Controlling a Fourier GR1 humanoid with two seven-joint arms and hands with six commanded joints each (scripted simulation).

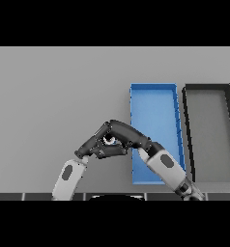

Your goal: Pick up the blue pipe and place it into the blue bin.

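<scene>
The blue pipe (109,140) shows only as a small pale blue patch between my fingers, just left of the blue bin (155,99). My right hand (121,132) reaches in from the lower right across the bin's near right corner. Its fingers and thumb are curled round the pipe, hiding most of it. My left hand (88,148) comes in from the lower left and lies close against the right hand's fingertips, its fingers relaxed and holding nothing. The bin is a long blue tray with nothing visible inside.
A black bin (187,125) of the same long shape stands directly right of the blue one, its walls almost touching it. Grey table stretches to the left and behind both hands.
</scene>
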